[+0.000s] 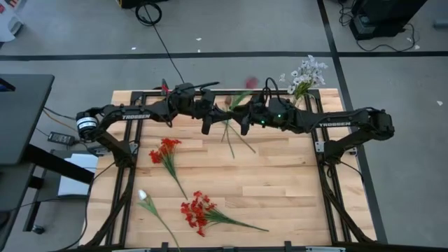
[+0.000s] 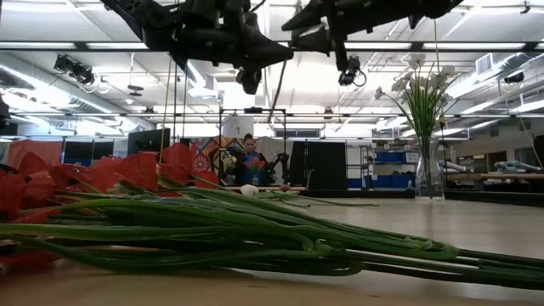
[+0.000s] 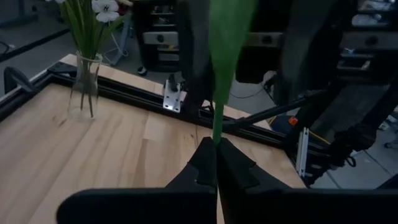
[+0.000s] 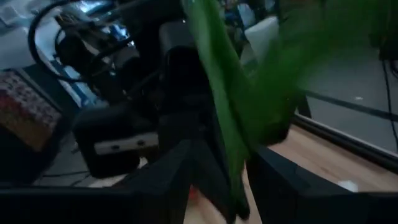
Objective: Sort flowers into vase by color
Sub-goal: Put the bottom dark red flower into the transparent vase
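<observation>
1. A long thin green-stemmed flower [image 1: 229,127] hangs between both arms above the far middle of the wooden table [image 1: 280,189], its long axis running near to far.
2. Left gripper [image 3: 216,163]: clamped tight on the stem.
3. Right gripper [image 4: 217,180]: fingers part-spread astride the same stem; hold unconfirmed.
4. Clear glass vase of white blossoms [image 1: 304,82]: far right, nearer the right arm.
5. Legible: "TROSSEN" on both arms.

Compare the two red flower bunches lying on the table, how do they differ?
The upper red bunch is smaller and lies nearer the arms, stem trailing toward the table's front edge. The lower red bunch is fuller and lies near that front edge, stems running rightward. Both lie flat, ungripped.
</observation>
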Robot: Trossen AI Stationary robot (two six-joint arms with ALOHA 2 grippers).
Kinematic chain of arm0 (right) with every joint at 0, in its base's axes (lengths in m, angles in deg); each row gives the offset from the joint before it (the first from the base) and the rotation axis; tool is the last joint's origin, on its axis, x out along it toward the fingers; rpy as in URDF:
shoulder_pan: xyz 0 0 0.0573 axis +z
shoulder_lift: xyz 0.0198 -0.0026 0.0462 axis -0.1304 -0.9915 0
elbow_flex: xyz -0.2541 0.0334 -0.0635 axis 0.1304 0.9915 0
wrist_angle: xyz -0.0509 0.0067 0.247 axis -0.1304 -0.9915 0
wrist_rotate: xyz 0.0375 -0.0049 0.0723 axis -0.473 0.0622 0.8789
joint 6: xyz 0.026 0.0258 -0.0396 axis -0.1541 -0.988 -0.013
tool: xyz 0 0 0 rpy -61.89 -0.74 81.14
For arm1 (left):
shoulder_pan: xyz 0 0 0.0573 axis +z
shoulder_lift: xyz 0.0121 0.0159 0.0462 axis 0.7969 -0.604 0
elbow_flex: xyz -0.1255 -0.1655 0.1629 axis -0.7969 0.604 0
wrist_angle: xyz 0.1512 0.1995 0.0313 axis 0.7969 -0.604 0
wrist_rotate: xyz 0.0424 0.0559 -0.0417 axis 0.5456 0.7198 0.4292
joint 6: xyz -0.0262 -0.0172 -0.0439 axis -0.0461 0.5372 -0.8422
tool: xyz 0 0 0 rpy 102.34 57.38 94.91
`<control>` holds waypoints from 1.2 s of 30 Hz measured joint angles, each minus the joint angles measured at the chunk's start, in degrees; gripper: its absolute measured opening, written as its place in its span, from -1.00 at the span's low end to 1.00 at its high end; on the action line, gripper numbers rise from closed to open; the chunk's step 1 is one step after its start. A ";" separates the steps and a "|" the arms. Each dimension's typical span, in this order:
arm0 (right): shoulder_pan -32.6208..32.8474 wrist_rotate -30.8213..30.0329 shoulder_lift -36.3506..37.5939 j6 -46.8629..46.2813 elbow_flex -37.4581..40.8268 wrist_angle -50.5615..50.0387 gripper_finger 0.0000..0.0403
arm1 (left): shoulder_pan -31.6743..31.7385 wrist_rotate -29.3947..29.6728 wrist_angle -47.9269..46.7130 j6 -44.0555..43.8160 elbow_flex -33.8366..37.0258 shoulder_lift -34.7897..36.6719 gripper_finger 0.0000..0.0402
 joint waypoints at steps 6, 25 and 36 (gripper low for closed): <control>-2.19 -1.05 0.69 -0.36 0.02 -0.81 -0.25 | 1.50 -1.47 -0.08 -1.96 0.00 0.03 -1.00; -4.69 8.95 -0.82 -1.07 0.02 2.10 -0.94 | 1.47 -9.45 -2.88 -0.90 -0.01 0.12 -0.87; 2.25 -30.97 9.39 7.16 0.02 -21.57 -0.98 | 7.02 -10.98 -11.70 -2.64 0.00 1.55 -0.26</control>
